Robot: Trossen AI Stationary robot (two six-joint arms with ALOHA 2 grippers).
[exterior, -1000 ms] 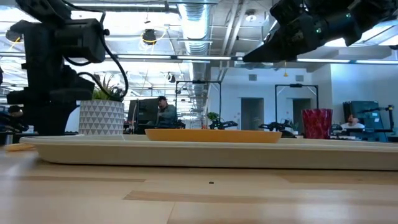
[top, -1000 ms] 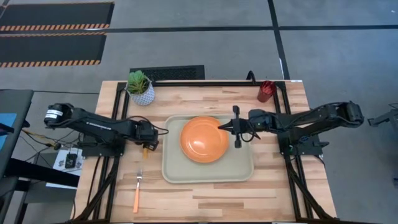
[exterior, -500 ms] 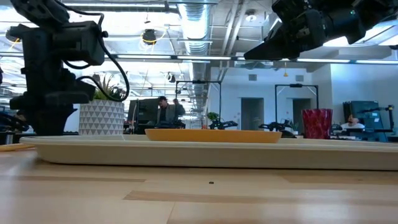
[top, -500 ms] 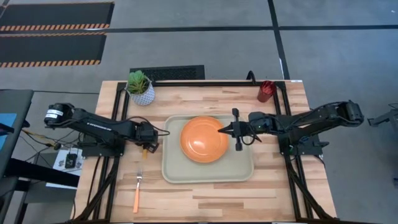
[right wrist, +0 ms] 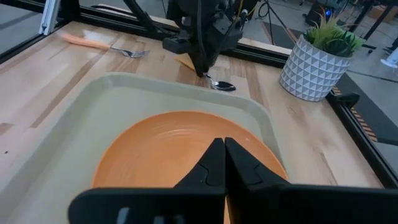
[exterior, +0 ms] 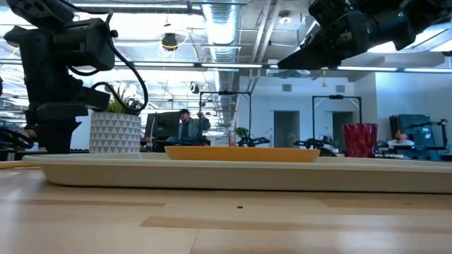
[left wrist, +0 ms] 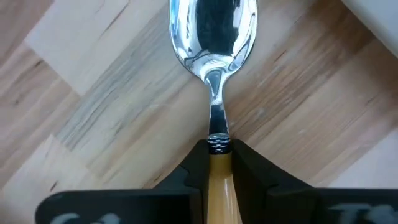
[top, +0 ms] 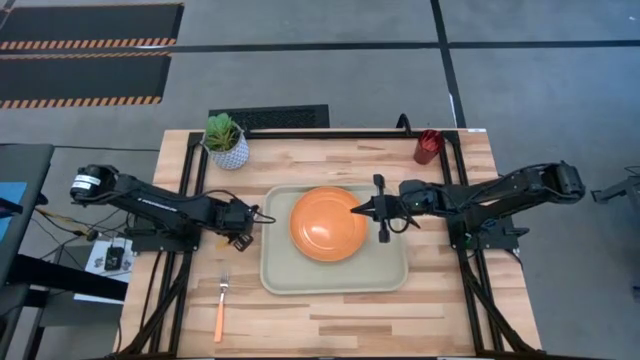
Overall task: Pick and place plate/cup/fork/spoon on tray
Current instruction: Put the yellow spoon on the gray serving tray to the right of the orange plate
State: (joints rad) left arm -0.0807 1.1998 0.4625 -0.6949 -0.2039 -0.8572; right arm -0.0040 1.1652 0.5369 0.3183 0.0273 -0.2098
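Note:
The orange plate [top: 329,223] lies in the beige tray [top: 385,272] at the table's middle. Left of the tray, the orange-handled spoon [left wrist: 213,37] lies on the wood with its silver bowl toward the tray, and my left gripper [top: 238,240] is shut on it. The fork [top: 220,305] lies on the table near the front left. At the far right edge stands the dark red cup [top: 428,146]. My right gripper [top: 356,210] hovers shut over the plate's right part, holding nothing. My left gripper pinches the spoon's orange handle [left wrist: 219,177] between its two fingers [left wrist: 194,169], right behind the dark collar where the metal neck starts. It comes from above, pointing down, with the fingers across the handle. The spoon's bowl [right wrist: 222,86] rests on the table.
A white patterned pot with a green plant [top: 227,142] stands at the far left of the table. Black frame rails [top: 180,250] run along both table sides. Bare wood lies in front of the tray. People show in the room behind.
My left gripper has shut on the spoon's handle, which showed orange between its fingers in the high view before and is now partly covered. The spoon has stayed on the table. My right gripper has shifted slightly over the plate.

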